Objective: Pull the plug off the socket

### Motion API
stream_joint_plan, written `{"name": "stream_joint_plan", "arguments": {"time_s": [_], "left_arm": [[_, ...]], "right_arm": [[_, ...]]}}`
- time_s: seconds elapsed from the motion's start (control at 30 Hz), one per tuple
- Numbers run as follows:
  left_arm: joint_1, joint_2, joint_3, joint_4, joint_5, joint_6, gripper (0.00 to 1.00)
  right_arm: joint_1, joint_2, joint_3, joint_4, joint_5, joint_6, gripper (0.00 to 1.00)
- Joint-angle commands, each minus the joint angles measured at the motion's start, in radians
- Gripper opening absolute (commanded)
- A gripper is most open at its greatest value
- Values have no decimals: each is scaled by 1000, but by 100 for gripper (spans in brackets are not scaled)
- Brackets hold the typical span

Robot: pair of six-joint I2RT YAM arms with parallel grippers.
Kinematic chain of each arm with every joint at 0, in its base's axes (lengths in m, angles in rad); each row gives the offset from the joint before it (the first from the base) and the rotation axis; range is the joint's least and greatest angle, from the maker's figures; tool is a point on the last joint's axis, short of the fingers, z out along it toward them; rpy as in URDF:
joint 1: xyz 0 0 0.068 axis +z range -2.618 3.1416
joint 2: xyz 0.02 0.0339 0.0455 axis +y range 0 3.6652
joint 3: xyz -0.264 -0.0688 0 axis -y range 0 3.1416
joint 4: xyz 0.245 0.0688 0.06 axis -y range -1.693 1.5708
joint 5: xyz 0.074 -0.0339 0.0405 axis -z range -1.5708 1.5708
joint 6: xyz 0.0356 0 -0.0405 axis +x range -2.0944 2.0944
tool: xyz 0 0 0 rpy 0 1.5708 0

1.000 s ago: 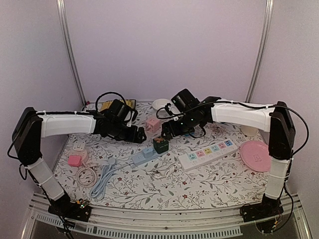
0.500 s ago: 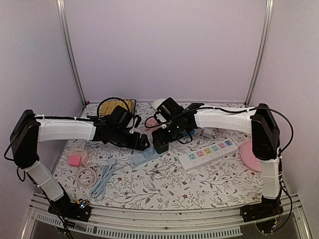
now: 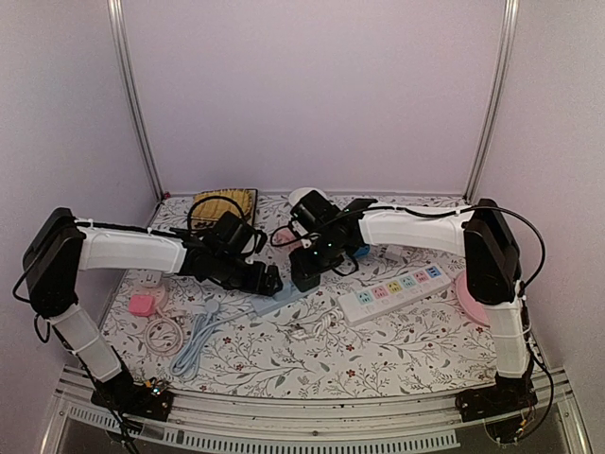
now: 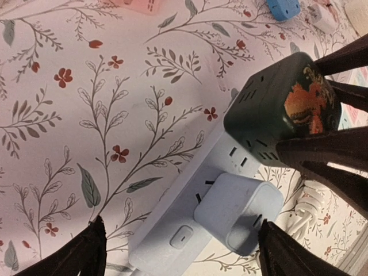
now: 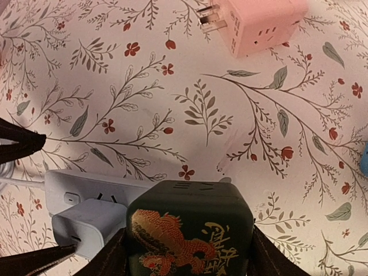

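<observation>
Both arms reach inward over the pale power strip (image 4: 167, 225). The right gripper (image 5: 188, 241) comes down from above and clasps the green cube plug (image 5: 190, 230) by two opposite sides, while the left gripper (image 4: 183, 223) is spread wide, one finger on either side of the strip's switch end. The plug sits on the strip past a pale blue adapter (image 4: 238, 213), dragon face up, and the strip's long axis runs slantwise from one gripper to the other.
</observation>
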Motion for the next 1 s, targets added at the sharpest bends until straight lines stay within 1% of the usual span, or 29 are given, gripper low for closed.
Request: {"name": "stream_joint_plan", "arguments": {"time_s": [0.0,0.1,0.2,0.4,0.53,0.83,0.97], "left_arm": [[-15,27,-16,5,-21,-14,92],[-14,40,-13,-6,-28,-20,92],[-18,53,-12,-15,-34,-27,92],[-21,72,-14,-32,-55,-24,92],[-20,90,-8,-43,-66,-19,92],[0,142,15,-47,-51,-28,92],[12,141,31,-32,-30,-21,92]], "right_arm": [[12,20,54,-26,18,-4,53],[13,15,84,-42,33,-13,44],[14,2,113,-52,52,-21,40],[13,16,216,-110,93,-37,38],[13,20,258,-142,97,-48,38],[14,18,252,-180,77,-43,36],[13,42,249,-185,67,-39,36]]}}
